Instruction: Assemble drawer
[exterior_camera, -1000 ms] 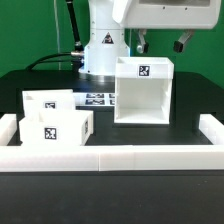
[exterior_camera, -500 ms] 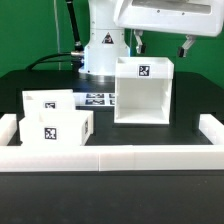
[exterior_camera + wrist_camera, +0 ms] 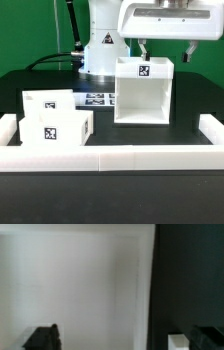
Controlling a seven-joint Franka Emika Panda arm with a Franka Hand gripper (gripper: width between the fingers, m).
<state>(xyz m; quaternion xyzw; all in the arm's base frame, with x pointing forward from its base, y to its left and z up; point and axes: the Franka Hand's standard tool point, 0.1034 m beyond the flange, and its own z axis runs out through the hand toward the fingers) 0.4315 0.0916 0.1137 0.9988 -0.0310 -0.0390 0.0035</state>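
The drawer's large hollow white casing (image 3: 143,95) stands upright at the middle of the table, its open face toward the camera and a tag on its top rim. Two smaller tray boxes (image 3: 48,103) (image 3: 60,130) with tags stand one behind the other at the exterior view's left. My gripper (image 3: 165,50) hangs open and empty just above the casing's back right top edge. In the wrist view the casing's white surface (image 3: 75,280) lies below the open gripper (image 3: 124,339). Its edge runs between the two dark fingertips (image 3: 43,338), with dark table beyond it.
A low white block wall (image 3: 110,158) borders the front, with end blocks at the left (image 3: 8,125) and right (image 3: 212,128). The marker board (image 3: 97,99) lies flat behind the trays. The robot base (image 3: 100,50) stands at the back.
The gripper has moved a little toward the exterior view's right and lowered slightly toward the casing's top. The casing and trays have not moved.
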